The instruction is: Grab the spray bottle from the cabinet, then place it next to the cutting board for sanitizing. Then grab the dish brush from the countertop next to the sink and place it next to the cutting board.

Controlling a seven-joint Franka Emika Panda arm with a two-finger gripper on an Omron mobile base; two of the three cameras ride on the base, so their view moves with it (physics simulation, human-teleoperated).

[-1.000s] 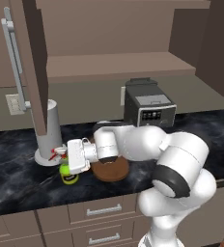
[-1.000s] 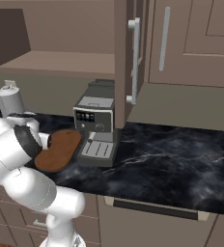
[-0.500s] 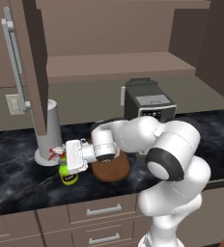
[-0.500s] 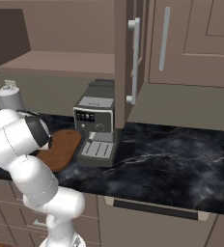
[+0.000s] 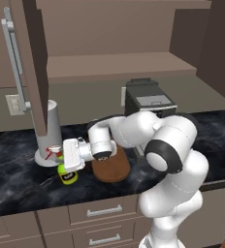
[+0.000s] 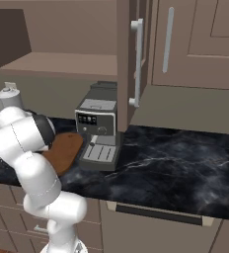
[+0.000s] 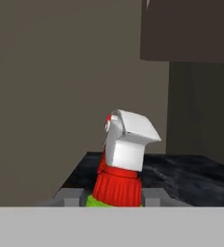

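Gripping the lime-green spray bottle [image 5: 68, 175] with red-and-white nozzle, the gripper [image 5: 61, 163] held it in place beside the dark reddish-brown oval cutting board [image 5: 110, 167] on the black marble worktop [image 5: 17, 179].

The spray bottle [image 5: 67, 175], lime green with a dark label and a red-and-white trigger nozzle, was seen standing on the black white-veined countertop [image 5: 17, 179], tilted a bit. The dark reddish-brown oval cutting board [image 5: 112, 167] was laid flat just beside it. The taupe cabinet [image 5: 34, 68] door was swung open, with 1 long silver bar handle shown on it.
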